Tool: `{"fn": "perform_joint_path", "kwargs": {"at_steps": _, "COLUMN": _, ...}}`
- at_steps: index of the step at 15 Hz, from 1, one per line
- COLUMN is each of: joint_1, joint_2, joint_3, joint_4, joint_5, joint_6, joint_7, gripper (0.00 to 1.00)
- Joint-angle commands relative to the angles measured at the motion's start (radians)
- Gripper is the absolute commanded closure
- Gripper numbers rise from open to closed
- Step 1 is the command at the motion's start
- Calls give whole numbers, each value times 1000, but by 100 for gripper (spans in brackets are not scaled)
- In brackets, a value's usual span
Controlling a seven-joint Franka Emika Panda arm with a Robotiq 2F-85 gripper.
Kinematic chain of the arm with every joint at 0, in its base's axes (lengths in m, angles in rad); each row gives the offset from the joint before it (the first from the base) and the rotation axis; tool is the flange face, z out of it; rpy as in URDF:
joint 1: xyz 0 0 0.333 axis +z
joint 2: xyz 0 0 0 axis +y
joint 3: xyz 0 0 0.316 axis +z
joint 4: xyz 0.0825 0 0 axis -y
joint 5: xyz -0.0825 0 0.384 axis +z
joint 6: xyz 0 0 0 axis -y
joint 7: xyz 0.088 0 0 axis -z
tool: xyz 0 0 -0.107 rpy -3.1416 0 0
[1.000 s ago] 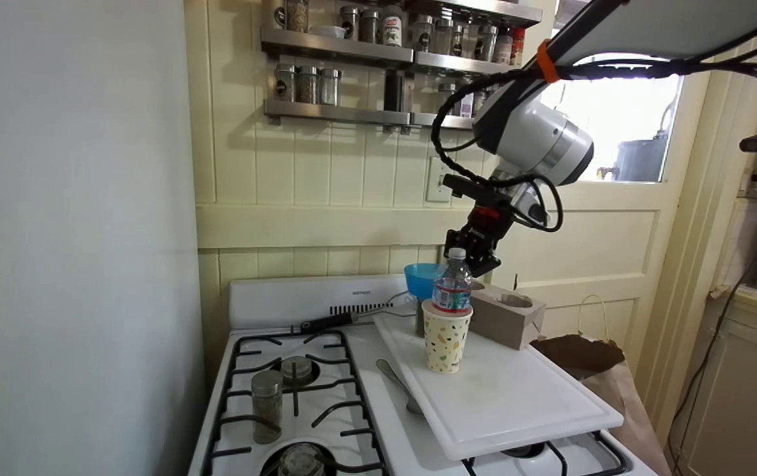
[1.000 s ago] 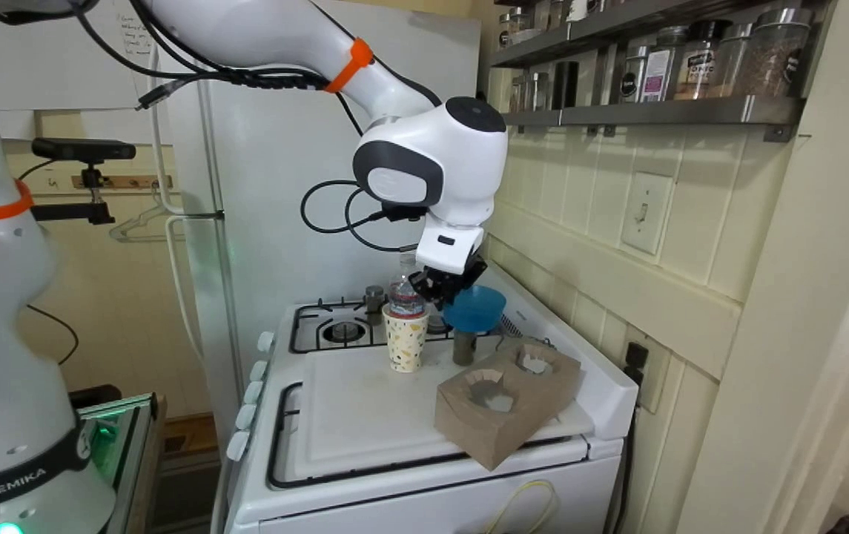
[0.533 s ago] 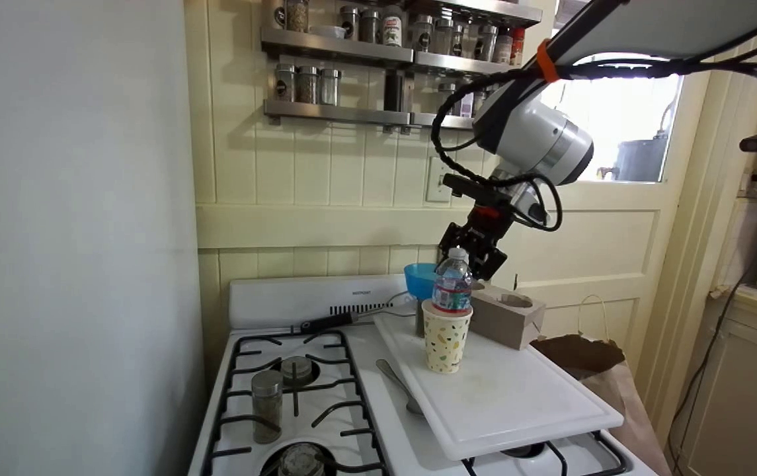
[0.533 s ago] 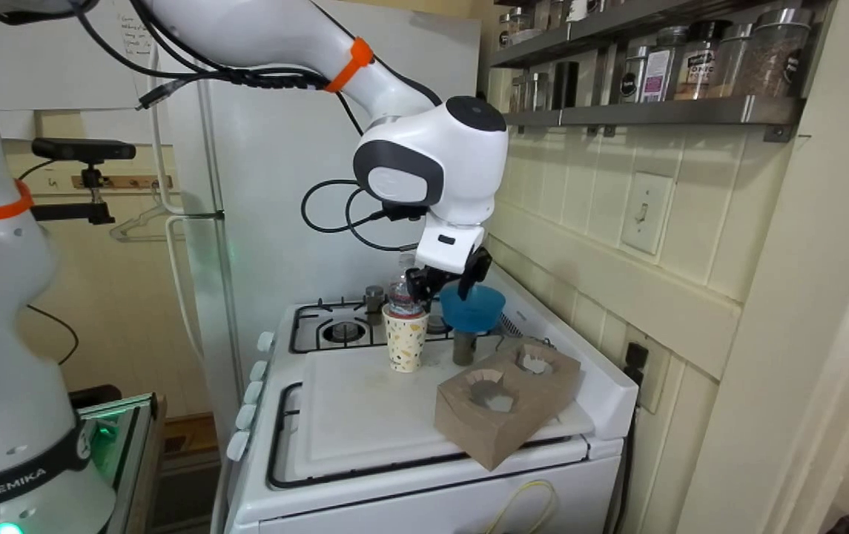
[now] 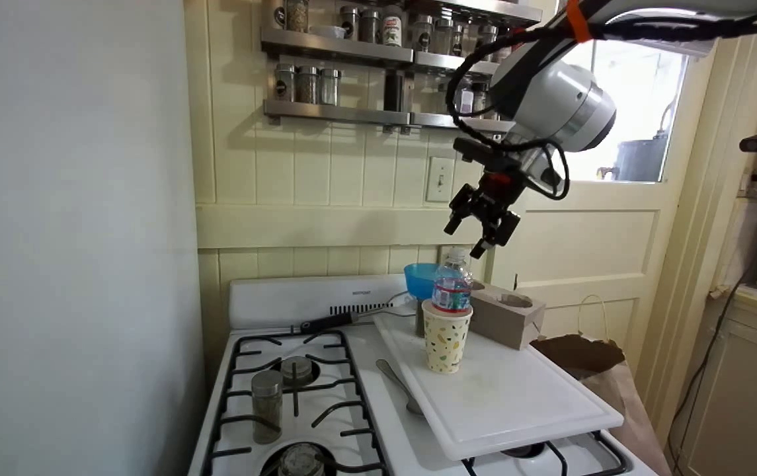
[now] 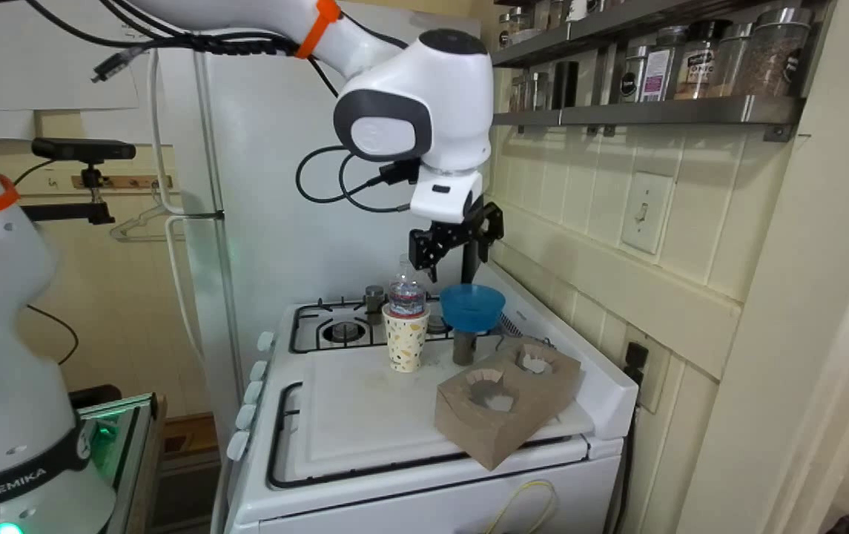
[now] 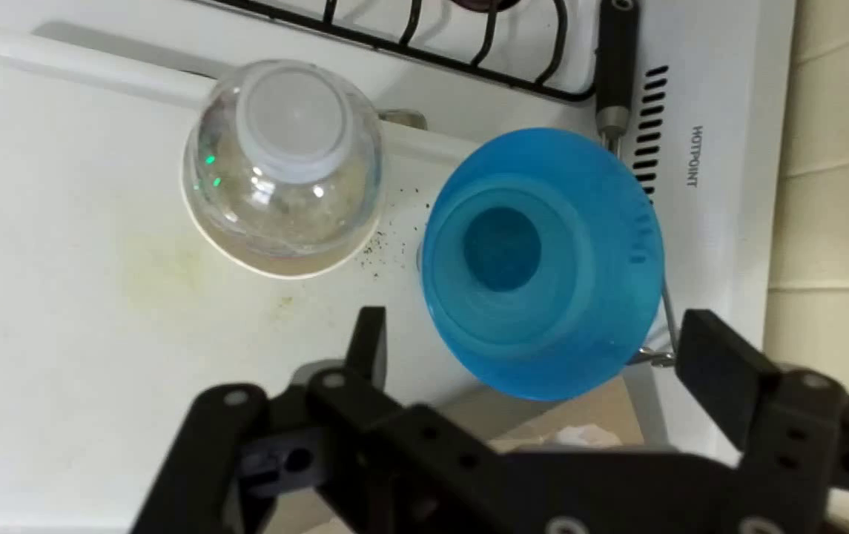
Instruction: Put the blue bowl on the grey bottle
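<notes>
The blue bowl rests on top of the slim grey bottle, which stands upright on the white board. Both exterior views show the bowl roughly level. From the wrist view I look down into the bowl, and the bottle beneath it is mostly hidden. My gripper hovers above the bowl, apart from it. Its fingers are spread wide, and nothing is held between them.
Beside the bowl, a clear water bottle stands in the cream patterned cup. A brown cardboard holder sits close by on the white board. A black-handled utensil lies near the stove's back panel. Shelves line the wall.
My gripper opened wide and rose away from the bowl, drawing back with the arm. The bowl stayed on the grey bottle.
</notes>
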Motion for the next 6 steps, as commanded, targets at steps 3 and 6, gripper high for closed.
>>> {"fn": "perform_joint_path", "kwargs": {"at_steps": 3, "joint_1": -16, "joint_2": -280, "joint_3": 39, "joint_4": -118, "joint_5": -264, "joint_6": -190, "joint_7": 51, "gripper": 0}}
{"fn": "perform_joint_path", "kwargs": {"at_steps": 6, "joint_1": -20, "joint_2": -243, "joint_3": 42, "joint_4": -67, "joint_5": -240, "joint_6": -192, "joint_7": 48, "gripper": 0}}
